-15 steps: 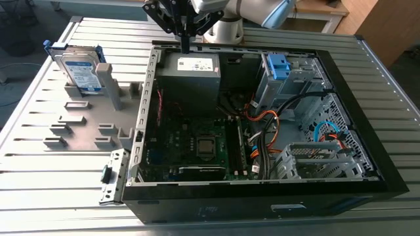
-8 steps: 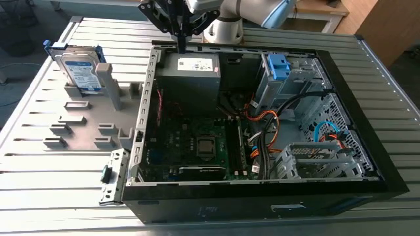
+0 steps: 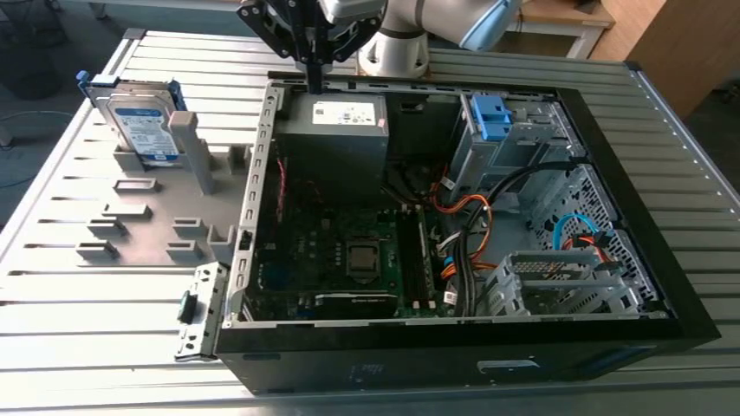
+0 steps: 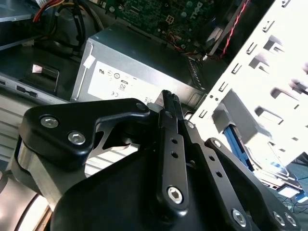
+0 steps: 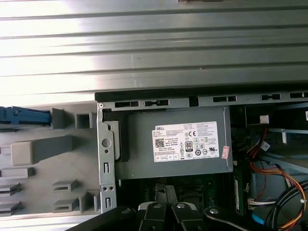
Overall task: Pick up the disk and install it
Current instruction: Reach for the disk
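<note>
Pincer (image 3: 312,84) hangs fingers-down over the rear wall of the open computer case (image 3: 269,173), just above the power supply (image 3: 335,130). We read the fingers as pressed together with nothing between them. They show as one thin dark bar in the exterior view, and in the second wrist view the linkages fold in to a single tip.

The disk (image 3: 141,128) is not in hand. It stands on edge in a slot of the grey fixture (image 3: 145,221), well apart from the pincer, off toward the exterior view's left of it and outside the case. In the first wrist view we take the blue frame (image 5: 24,116) beside the fixture's posts for the disk's edge seen from above, but we can't be sure. We judge that standing it upright leaves the upper edge free for a pinch from above, and that the slot stops it tipping.

The case lies on its side with the panel off, so its bays face up toward the pincer. Beyond the power supply from the pincer, a bare blue clip (image 3: 490,117) sits in the upper bay. The metal drive cage (image 3: 555,282) is well apart from the pincer, at the case's opposite end.

Our call on the task: the pick is not yet done and nothing is installed.
</note>
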`<state>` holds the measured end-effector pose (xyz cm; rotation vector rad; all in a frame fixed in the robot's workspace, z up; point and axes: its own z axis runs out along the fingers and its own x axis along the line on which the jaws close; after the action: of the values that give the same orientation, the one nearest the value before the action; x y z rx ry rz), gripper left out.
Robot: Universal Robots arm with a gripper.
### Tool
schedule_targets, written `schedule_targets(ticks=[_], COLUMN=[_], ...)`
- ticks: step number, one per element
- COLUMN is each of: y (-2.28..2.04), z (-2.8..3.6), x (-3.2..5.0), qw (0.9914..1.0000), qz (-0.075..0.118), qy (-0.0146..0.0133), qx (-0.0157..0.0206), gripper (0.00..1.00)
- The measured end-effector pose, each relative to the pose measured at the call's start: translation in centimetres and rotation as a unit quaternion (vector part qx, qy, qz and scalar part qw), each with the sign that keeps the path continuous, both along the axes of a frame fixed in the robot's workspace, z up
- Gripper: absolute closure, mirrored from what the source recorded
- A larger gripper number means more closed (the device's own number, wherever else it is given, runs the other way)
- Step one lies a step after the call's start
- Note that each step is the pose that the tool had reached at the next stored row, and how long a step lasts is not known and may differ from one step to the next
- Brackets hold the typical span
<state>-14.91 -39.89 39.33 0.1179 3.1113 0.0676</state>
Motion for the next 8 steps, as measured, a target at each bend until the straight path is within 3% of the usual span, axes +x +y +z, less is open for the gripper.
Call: schedule_targets(ticks=[8], y=[0.00], z=[0.00], x=[-0.58], qw=[1.00000], qz=[0.000], qy=[0.0000], qx=[0.0000], gripper=[0.89])
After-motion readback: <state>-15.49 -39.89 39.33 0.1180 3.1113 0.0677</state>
